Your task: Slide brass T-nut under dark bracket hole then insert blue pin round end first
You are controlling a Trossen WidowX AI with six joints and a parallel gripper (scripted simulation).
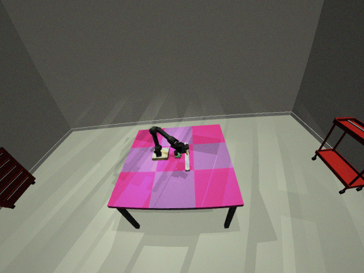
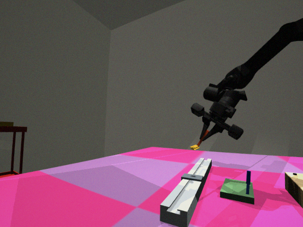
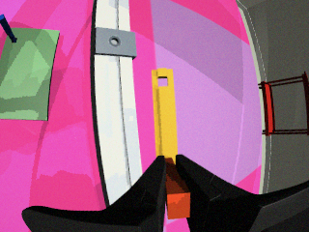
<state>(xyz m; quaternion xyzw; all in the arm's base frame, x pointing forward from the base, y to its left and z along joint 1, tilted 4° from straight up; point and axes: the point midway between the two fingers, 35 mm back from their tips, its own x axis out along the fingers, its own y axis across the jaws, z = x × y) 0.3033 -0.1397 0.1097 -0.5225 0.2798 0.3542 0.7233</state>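
So the arm's gripper (image 2: 202,139) (image 3: 169,161) is clamped on the orange handle (image 2: 203,137) (image 3: 178,205) of the T-nut, w/ the brass T-nut (image 2: 194,147) (image 3: 165,113) hanging below the fingertips, up in the air. Handle's tilted, not upright, btw. Nut's out of the slot rn, above table height. The alu rail (image 1: 187,162) (image 2: 174,194) (image 3: 110,97) lies on the pink/purple table (image 1: 173,187) (image 2: 85,187) (image 3: 203,92), and the dark bracket (image 2: 191,177) (image 3: 115,43) sits across it, hole facing up. Green tray (image 1: 177,156) (image 2: 233,187) (image 3: 29,77) is near the rail, apart from it, w/ the blue pin (image 2: 248,179) (image 3: 8,29) standing in it, pretty much upright.
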